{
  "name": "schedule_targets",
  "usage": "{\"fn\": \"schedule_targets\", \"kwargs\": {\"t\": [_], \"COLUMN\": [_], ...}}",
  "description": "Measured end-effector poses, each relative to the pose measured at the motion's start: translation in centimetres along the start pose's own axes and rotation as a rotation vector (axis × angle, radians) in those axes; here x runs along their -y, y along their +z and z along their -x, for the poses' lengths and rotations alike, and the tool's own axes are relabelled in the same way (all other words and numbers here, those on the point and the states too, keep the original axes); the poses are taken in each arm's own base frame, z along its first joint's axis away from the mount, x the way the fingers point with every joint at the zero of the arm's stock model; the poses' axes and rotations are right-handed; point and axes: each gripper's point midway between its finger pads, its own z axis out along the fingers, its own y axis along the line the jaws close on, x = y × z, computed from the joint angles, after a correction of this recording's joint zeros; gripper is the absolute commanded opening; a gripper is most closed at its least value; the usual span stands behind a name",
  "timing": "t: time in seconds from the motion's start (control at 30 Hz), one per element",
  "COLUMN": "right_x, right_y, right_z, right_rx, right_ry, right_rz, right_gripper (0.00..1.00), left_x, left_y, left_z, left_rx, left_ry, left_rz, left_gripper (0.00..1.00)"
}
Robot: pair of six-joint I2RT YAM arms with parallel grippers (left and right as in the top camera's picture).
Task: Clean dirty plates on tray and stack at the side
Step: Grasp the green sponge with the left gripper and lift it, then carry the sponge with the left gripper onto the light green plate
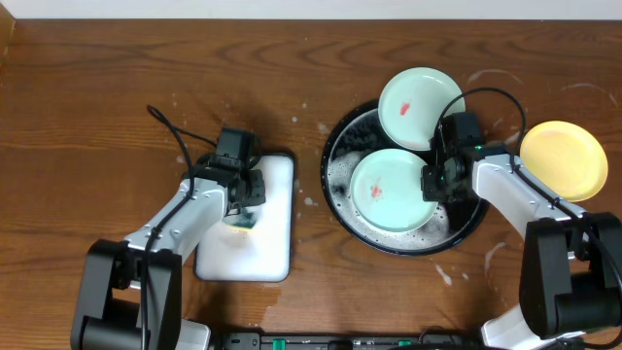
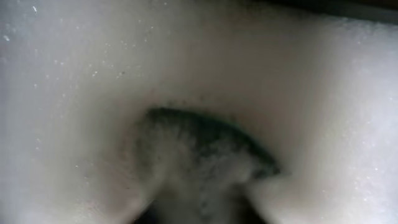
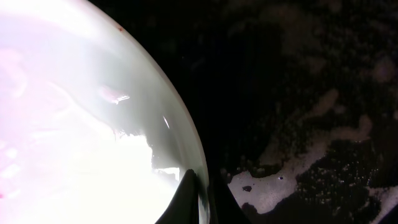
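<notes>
Two pale mint plates are at the black foamy tray [image 1: 457, 231]. One plate [image 1: 394, 190], with a red smear, lies inside it. The other plate [image 1: 420, 107], also smeared, rests over the tray's back rim. My right gripper [image 1: 431, 183] is shut on the right rim of the inner plate [image 3: 93, 124]; in the right wrist view the gripper [image 3: 198, 183] pinches that rim over the foamy tray [image 3: 298, 93]. A yellow plate [image 1: 564, 158] lies on the wood at the far right. My left gripper [image 1: 243, 209] is down on the green sponge [image 1: 241, 220], its jaws closed around the sponge [image 2: 205, 146].
The white rectangular dish [image 1: 267, 243] holding the sponge sits left of the tray, filled with foam [image 2: 74, 93]. Soap streaks mark the wood around the tray and near the yellow plate. Cables trail from both arms.
</notes>
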Motion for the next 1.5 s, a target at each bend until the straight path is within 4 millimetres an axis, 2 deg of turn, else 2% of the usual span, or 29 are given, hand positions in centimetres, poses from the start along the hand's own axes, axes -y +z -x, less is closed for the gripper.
{"fn": "schedule_targets", "kwargs": {"t": [0.23,0.3,0.37,0.43,0.6,0.77,0.8,0.87,0.9,0.93,1.13,1.23,1.33,1.43,1.5], "right_x": [0.0,0.0,0.0,0.0,0.0,0.0,0.0,0.0,0.0,0.0,0.0,0.0,-0.1,-0.1,-0.2], "right_y": [0.0,0.0,0.0,0.0,0.0,0.0,0.0,0.0,0.0,0.0,0.0,0.0,0.0,0.0,0.0], "right_z": [-0.1,-0.1,-0.1,-0.1,-0.2,-0.2,-0.2,-0.2,-0.2,-0.2,-0.2,-0.2,-0.1,-0.1,-0.1], "right_rx": [-0.003,-0.003,-0.006,-0.006,-0.007,-0.009,-0.009,-0.009,-0.009,-0.009,-0.009,-0.009,-0.006,-0.006,-0.006], "right_ry": [0.0,0.0,0.001,0.001,0.001,0.001,0.001,0.001,0.001,0.001,0.001,0.001,0.001,0.001,0.0], "right_rz": [0.002,0.002,0.002,0.001,0.001,0.002,0.002,0.003,0.003,0.003,0.003,0.003,0.004,0.005,0.01], "right_gripper": [0.01,0.01,0.01,0.01,0.01,0.01,0.01,0.01,0.01,0.01,0.01,0.01,0.01,0.01,0.01], "left_x": [-0.2,-0.3,-0.4,-0.4,-0.6,-0.7,-0.7,-0.7,-0.7,-0.8,-0.8,-1.2,-1.3,-0.1,1.7], "left_y": [-0.2,-0.7,-1.3,-2.1,-4.3,-3.7,-3.4,-2.3,-1.7,-1.2,-0.7,-1.6,-3.3,-5.8,-8.0], "left_z": [-0.3,-0.7,-1.1,-1.1,-1.7,-2.2,-2.0,-2.3,-2.5,-2.9,-3.0,-3.8,-4.3,-1.7,1.0], "left_rx": [-0.025,-0.044,-0.06,-0.054,-0.063,-0.087,-0.08,-0.081,-0.089,-0.1,-0.112,-0.171,-0.239,-0.197,-0.112], "left_ry": [0.007,0.008,0.01,0.011,0.016,0.017,0.016,0.018,0.018,0.014,0.017,0.019,0.02,0.024,0.037], "left_rz": [0.012,0.015,0.016,0.01,0.01,0.018,0.016,0.015,0.017,0.019,0.023,0.044,0.063,0.036,-0.018], "left_gripper": [0.09,0.33,0.49,0.53,0.53,0.52,0.49,0.23,0.13,0.07,0.07,0.07,0.08,0.07,0.08]}}
